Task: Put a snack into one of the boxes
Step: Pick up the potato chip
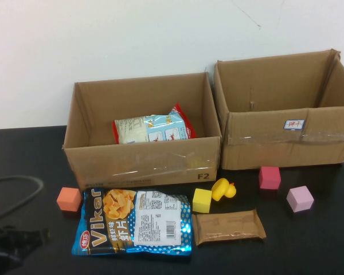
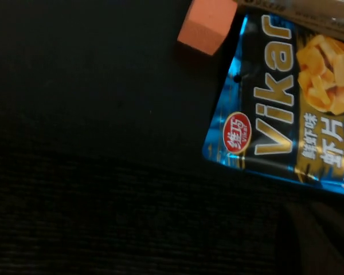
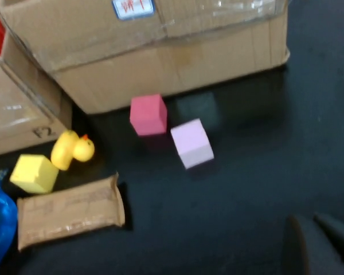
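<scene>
A blue Vikar snack bag (image 1: 136, 222) lies flat on the black table in front of the left box (image 1: 143, 163). It also shows in the left wrist view (image 2: 286, 109). A brown snack bar (image 1: 228, 226) lies to its right and shows in the right wrist view (image 3: 69, 212). A white, blue and red snack bag (image 1: 155, 127) lies inside the left box. The right box (image 1: 286, 143) looks empty. My left gripper (image 2: 309, 229) is shut and empty, well above the table's front left, near the blue bag's corner. My right gripper (image 3: 316, 232) is shut and empty, over the table's right front, out of the high view.
An orange cube (image 1: 69, 199) sits left of the blue bag. A yellow cube (image 1: 202, 200) and a yellow duck (image 1: 223, 189) stand by the left box's front corner. A pink cube (image 1: 269, 177) and a lilac cube (image 1: 300, 199) sit before the right box. A cable (image 1: 17, 183) loops at the left.
</scene>
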{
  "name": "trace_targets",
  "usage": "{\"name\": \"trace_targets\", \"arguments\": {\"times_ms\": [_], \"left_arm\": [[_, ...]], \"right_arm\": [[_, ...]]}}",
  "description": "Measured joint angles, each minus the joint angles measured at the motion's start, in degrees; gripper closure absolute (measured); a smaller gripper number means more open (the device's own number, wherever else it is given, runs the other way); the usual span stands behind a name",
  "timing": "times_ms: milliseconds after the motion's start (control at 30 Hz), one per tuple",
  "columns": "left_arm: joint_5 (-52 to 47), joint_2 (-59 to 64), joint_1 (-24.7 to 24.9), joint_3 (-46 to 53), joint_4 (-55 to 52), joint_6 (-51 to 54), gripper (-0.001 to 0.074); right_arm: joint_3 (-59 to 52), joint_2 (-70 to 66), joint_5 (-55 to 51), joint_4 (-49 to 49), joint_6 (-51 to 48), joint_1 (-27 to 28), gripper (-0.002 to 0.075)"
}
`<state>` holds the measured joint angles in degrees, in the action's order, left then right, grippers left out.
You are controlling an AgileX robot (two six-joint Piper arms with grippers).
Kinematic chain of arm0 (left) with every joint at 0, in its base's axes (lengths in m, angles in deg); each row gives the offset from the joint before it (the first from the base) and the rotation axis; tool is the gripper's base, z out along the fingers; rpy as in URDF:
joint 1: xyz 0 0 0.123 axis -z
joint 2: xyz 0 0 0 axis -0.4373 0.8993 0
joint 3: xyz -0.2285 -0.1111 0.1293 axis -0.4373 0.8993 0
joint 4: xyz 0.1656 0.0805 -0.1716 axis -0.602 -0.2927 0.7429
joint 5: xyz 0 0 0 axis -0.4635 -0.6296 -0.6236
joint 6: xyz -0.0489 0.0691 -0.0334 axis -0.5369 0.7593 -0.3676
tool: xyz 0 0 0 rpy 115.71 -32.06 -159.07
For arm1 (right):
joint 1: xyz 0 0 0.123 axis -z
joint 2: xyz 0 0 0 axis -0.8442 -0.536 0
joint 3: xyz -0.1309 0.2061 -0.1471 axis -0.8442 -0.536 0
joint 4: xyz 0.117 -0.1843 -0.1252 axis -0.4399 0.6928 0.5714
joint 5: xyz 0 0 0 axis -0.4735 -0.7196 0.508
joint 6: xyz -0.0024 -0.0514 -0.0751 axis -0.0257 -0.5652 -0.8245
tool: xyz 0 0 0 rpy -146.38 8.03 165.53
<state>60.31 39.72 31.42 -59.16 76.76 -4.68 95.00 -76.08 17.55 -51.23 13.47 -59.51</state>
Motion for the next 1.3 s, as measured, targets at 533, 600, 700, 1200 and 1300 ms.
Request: {"name": "trace_targets", "arguments": {"times_ms": [533, 600, 700, 1200, 1300], "left_arm": [[-12.7, 26.3, 13.1, -23.8, 7.1, 25.2, 0.0736], [-14.1, 29.2, 15.3, -27.9, 6.3, 28.0, 0.0731], [-15.4, 33.5, 18.3, -34.3, 5.8, 31.1, 0.0643], [-28.4, 55.6, 22.4, -58.9, -1.1, 23.0, 0.0099], [-28.9, 58.7, 22.4, -60.7, -1.3, 18.2, 0.0099]], "right_arm": [[12.4, -16.0, -16.8, -1.2, -14.1, 0.0, 0.0727], [12.4, -17.9, -16.7, -2.0, -15.5, 0.0, 0.0727], [12.4, -20.7, -16.2, -4.2, -18.3, 0.0, 0.0727], [12.5, -24.1, -17.3, -23.6, -40.0, 0.0, 0.0727], [12.5, -24.1, -17.4, -24.4, -41.1, 0.0, 0.0727]]}}
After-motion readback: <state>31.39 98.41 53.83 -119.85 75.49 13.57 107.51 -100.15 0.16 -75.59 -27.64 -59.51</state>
